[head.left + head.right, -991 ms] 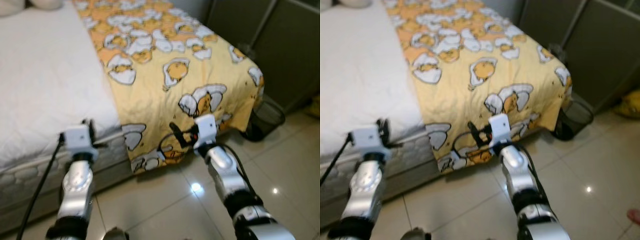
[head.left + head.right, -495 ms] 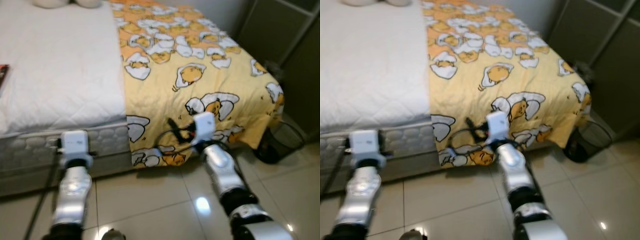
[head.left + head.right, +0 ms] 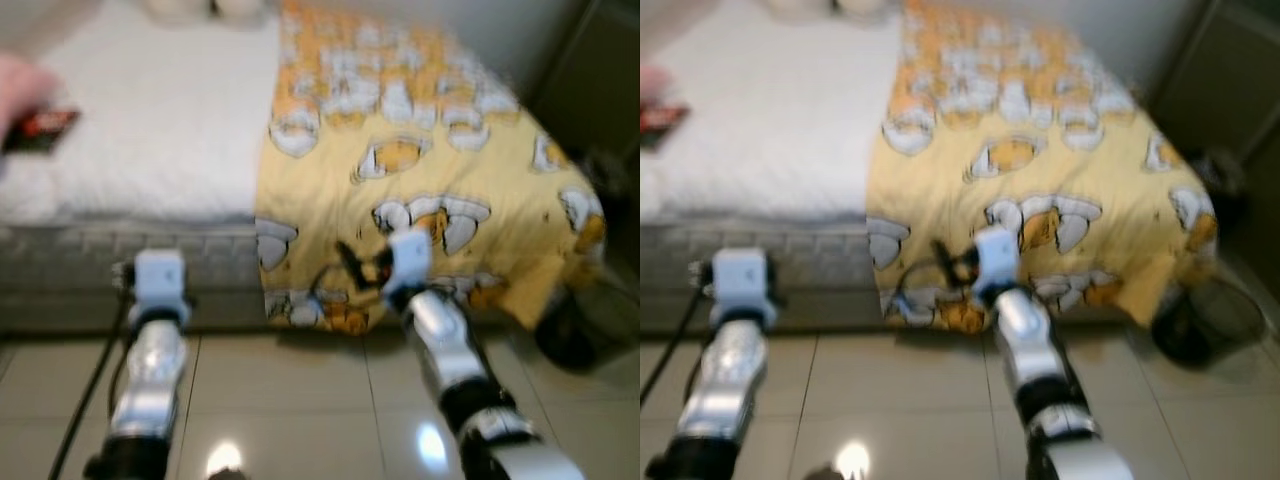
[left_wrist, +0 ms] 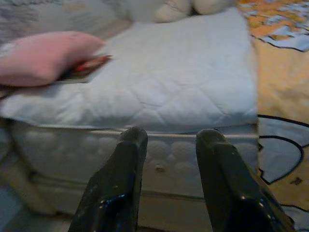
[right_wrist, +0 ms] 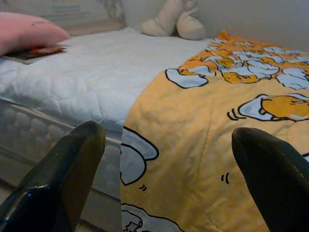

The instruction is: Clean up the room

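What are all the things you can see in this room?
Bed: one, white quilted mattress cover, ahead of the robot.
Blanket: one, yellow with egg cartoon prints, spread over the bed's right part and hanging over its edge toward the floor.
Pink pillow: one, pink, on the bed's left side.
Flat item: one, red and dark, lying on the bed partly under the pink pillow; too blurred to identify.
Plush toy: one, cream, at the far end of the bed by the wall.
Bin: one, black, on the floor at the bed's right corner.
Floor: glossy pale tiles.
Left gripper: black fingers open, in front of the mattress side.
Right gripper: black fingers open wide, in front of the blanket.
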Available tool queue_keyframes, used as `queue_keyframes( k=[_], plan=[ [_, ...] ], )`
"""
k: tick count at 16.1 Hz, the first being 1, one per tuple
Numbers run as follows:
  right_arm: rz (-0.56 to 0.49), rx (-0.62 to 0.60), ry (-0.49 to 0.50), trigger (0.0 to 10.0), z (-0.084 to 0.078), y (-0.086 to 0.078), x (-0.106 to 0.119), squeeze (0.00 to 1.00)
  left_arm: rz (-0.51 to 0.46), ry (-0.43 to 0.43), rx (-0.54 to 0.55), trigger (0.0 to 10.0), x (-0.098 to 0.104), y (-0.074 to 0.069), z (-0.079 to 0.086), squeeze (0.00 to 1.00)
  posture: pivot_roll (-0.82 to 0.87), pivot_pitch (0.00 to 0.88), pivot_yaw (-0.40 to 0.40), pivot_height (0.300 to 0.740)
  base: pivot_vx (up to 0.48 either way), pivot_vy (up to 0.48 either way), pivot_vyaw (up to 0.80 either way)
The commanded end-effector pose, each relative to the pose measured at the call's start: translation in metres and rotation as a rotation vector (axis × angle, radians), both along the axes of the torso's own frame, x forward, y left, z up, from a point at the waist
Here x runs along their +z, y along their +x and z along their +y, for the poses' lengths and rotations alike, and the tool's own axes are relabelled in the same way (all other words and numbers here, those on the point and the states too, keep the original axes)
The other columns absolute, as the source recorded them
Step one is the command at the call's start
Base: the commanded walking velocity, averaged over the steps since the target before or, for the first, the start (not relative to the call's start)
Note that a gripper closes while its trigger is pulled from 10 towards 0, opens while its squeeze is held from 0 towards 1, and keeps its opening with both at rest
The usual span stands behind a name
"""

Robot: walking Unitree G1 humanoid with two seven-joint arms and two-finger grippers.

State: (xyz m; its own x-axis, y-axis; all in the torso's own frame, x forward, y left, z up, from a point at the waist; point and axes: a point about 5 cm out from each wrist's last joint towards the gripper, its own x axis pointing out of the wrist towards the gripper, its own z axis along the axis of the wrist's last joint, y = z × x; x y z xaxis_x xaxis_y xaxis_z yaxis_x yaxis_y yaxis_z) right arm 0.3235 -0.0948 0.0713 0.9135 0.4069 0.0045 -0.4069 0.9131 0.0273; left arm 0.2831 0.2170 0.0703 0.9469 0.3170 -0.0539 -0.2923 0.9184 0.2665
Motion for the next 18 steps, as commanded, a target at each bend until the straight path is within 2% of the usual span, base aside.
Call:
queue_keyframes(
  k=[1,3,6,7,8,9,10,11,12,15,16,18],
  plan=[
    [0.003,-0.036,-0.011,10.0,-0.014,0.002,0.0,1.0,-0.005,-0.016,-0.025,10.0,0.002,0.003,-0.01,0.0,0.09,0.0,-0.089,0.74,0.292,-0.375,0.49],
    [0.007,-0.032,-0.013,10.0,-0.014,0.001,-0.001,1.0,-0.01,-0.02,-0.034,10.0,0.002,0.003,-0.011,0.0,0.09,0.0,-0.088,0.74,0.157,-0.18,0.49],
    [0.031,0.004,-0.057,10.0,-0.011,-0.003,-0.008,1.0,-0.023,-0.06,-0.121,10.0,0.007,0.003,-0.019,0.0,0.09,0.0,-0.088,0.74,0.139,0.0,0.47],
    [0.04,0.019,-0.03,10.0,-0.016,-0.011,-0.013,0.0,-0.011,-0.046,-0.194,10.0,0.008,-0.003,-0.023,0.0,0.08,0.0,-0.085,0.74,0.472,0.0,0.0],
    [0.031,0.033,-0.029,10.0,-0.02,-0.016,-0.014,0.0,0.002,-0.038,-0.246,10.0,0.008,-0.011,-0.025,0.0,0.08,0.0,-0.085,0.74,0.469,0.0,0.0],
    [0.036,0.043,-0.066,10.0,-0.036,-0.035,-0.024,0.0,0.044,-0.035,-0.357,10.0,0.001,-0.035,-0.028,0.0,0.09,0.0,-0.087,0.74,0.48,0.0,0.0],
    [0.079,0.045,-0.101,10.0,-0.05,-0.052,-0.037,0.0,0.116,-0.098,-0.405,10.0,-0.016,-0.061,-0.03,0.0,0.08,0.0,-0.091,0.74,0.48,0.0,0.0],
    [0.097,0.043,-0.109,10.0,-0.055,-0.058,-0.041,0.0,0.136,-0.119,-0.404,10.0,-0.021,-0.07,-0.031,0.0,0.08,0.0,-0.091,0.74,0.48,0.0,0.0],
    [0.129,0.027,-0.106,10.0,-0.06,-0.061,-0.047,0.0,0.14,-0.13,-0.35,10.0,-0.026,-0.072,-0.033,0.0,0.09,0.0,-0.097,0.74,0.48,0.0,0.71],
    [0.128,0.021,-0.084,10.0,-0.047,-0.04,-0.039,0.0,0.062,-0.135,-0.236,10.0,-0.012,-0.045,-0.029,0.0,0.1,0.0,-0.095,0.74,0.48,0.0,0.56],
    [0.124,0.02,-0.077,10.0,-0.045,-0.036,-0.035,0.0,0.049,-0.139,-0.225,10.0,-0.008,-0.044,-0.027,0.0,0.1,0.0,-0.092,0.74,0.48,0.0,0.48],
    [0.12,0.015,-0.063,10.0,-0.045,-0.036,-0.033,0.0,0.059,-0.128,-0.201,10.0,-0.013,-0.06,-0.017,0.0,0.11,0.0,-0.092,0.74,0.48,0.0,0.44]
  ],
)
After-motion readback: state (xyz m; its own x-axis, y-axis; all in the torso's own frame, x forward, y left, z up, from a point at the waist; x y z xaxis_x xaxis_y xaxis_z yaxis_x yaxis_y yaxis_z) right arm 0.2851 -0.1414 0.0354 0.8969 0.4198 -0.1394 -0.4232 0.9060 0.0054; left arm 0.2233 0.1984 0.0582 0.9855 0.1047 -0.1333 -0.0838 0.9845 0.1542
